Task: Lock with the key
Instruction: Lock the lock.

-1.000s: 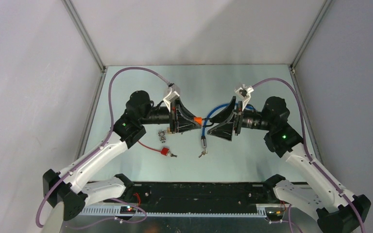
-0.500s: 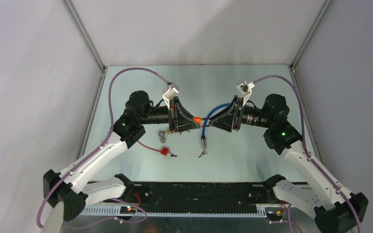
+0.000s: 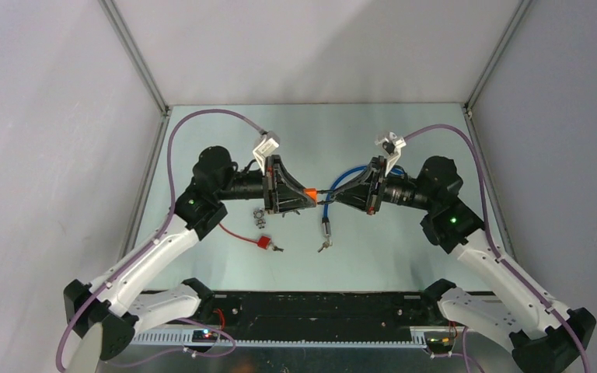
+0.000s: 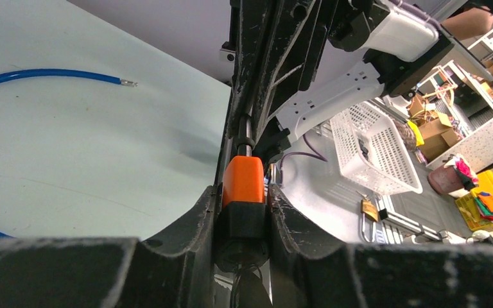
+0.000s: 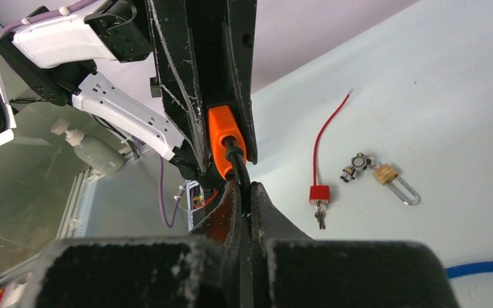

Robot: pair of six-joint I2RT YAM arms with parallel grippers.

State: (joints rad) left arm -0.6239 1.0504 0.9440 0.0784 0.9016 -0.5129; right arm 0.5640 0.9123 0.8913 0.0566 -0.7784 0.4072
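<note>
Orange lock (image 4: 244,183) between left fingers (image 4: 189,221); right fingers (image 5: 276,215) pinch its cable (image 5: 237,168).

Above the black base rail (image 3: 319,307), left arm (image 3: 151,252) and right arm (image 3: 505,272) show white shells, black joints, purple cables (image 3: 172,155), green lights (image 3: 190,203).

Seen from above, two robot arms meet tip to tip over a pale table (image 3: 420,132). The left gripper (image 3: 303,194) clamps an orange lock (image 3: 309,192) between its fingers. The right gripper (image 3: 337,194), fingers pinched together, grips a thin dark piece (image 3: 323,193) jutting from the lock. A blue cable (image 3: 347,173) loops under the right fingers. A red padlock (image 3: 264,242) lies on the near side of the left fingers.
</note>
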